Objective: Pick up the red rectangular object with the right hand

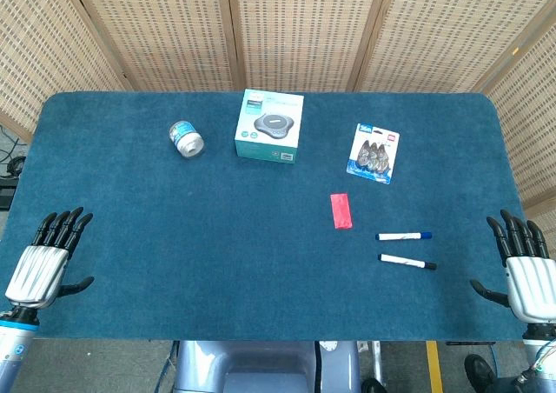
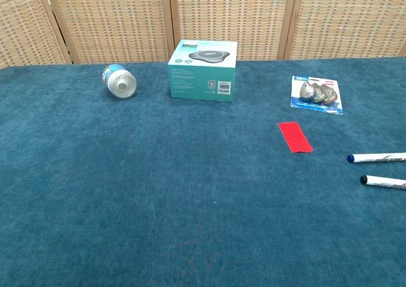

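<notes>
The red rectangular object point(image 1: 341, 210) is lying flat on the blue table point(image 1: 217, 254), a thin plain strip just left of two markers point(image 1: 404, 236). The right hand point(image 1: 524, 271) is raised above the table's edge, fingers spread and holding nothing; the left hand point(image 1: 48, 258) likewise.

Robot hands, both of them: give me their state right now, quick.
Left robot hand: open, fingers apart, holding nothing, at the near left table edge.
Right robot hand: open, fingers apart, holding nothing; the red rectangular object lies untouched.
</notes>
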